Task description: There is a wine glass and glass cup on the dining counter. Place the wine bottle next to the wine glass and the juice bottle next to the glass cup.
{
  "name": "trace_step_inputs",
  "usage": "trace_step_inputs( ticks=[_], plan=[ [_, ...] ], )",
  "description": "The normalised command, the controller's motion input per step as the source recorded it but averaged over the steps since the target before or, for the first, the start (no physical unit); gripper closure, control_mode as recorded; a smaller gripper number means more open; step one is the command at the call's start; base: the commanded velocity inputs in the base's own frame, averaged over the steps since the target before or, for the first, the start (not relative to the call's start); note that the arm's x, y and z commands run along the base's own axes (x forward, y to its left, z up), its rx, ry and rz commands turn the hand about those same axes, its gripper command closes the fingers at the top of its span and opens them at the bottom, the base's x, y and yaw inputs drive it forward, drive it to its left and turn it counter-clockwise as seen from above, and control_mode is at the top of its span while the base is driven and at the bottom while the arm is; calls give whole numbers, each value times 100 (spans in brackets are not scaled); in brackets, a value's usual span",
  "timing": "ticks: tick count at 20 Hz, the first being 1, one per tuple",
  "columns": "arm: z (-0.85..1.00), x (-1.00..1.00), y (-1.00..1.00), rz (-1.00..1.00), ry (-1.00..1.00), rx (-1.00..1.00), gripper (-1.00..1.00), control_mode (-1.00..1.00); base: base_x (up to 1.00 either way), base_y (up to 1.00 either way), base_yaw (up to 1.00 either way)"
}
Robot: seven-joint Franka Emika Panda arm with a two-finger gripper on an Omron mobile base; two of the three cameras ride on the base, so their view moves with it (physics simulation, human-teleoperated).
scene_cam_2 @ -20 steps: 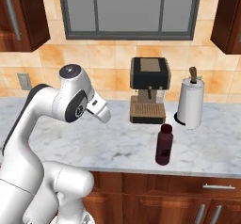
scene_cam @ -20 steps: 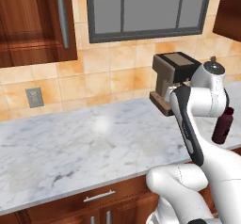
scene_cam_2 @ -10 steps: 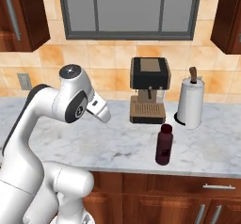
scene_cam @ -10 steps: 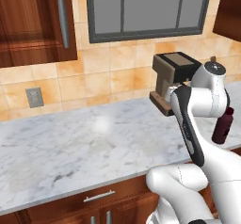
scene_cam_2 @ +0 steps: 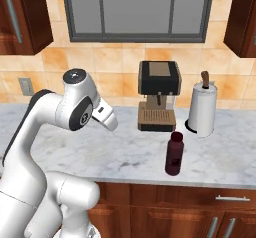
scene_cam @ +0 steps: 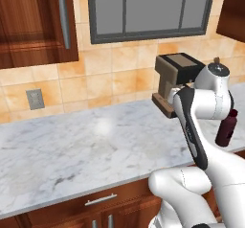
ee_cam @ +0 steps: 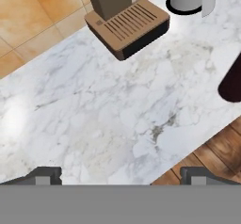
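You're looking at the juice bottle (scene_cam_2: pixel 174 153), dark maroon, standing upright on the marble surface (scene_cam_2: pixel 125 152) near its front edge. In the left base view the juice bottle (scene_cam: pixel 226 128) is sitting at the far right, partly behind the arm. In the hand view it's only showing as a dark shape (ee_cam: pixel 231 83) cut off at the right edge, close to the surface's front lip.

Just behind the bottle, toward the wall, a brown and black coffee machine (scene_cam_2: pixel 158 101) is standing on the surface; its slatted drip tray (ee_cam: pixel 129 24) is showing at the top of the hand view. To the right of the machine a white paper towel roll (scene_cam_2: pixel 202 109) is standing on its holder, near the bottle but apart from it.

The claw (ee_cam: pixel 120 173) is hovering over bare marble, well apart from the bottle, holding nothing. Its two dark fingertips (ee_cam: pixel 44 175) are sitting wide apart at the bottom of the hand view, so you're seeing it spread open.

Tiled wall, dark-framed window (scene_cam_2: pixel 137 9) and wood cabinets (scene_cam: pixel 36 23) are sitting behind.
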Motion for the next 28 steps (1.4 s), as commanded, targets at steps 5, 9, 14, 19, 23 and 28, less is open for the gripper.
trace_step_inputs(
  ticks=[5,9,14,19,23,28],
  plan=[
    [0,0,2,-3,0,0,-100,-100,0,3,-2],
    [25,-5,8,-22,0,0,-100,-100,0,0,0],
    [37,-14,-2,-19,1,1,-100,-100,0,0,0],
    [31,-17,-21,-6,6,0,-100,-100,0,0,0],
    [22,-19,-43,0,1,0,-100,-100,0,0,0],
    [10,-15,-46,0,5,0,-100,-100,0,0,0]
  ],
)
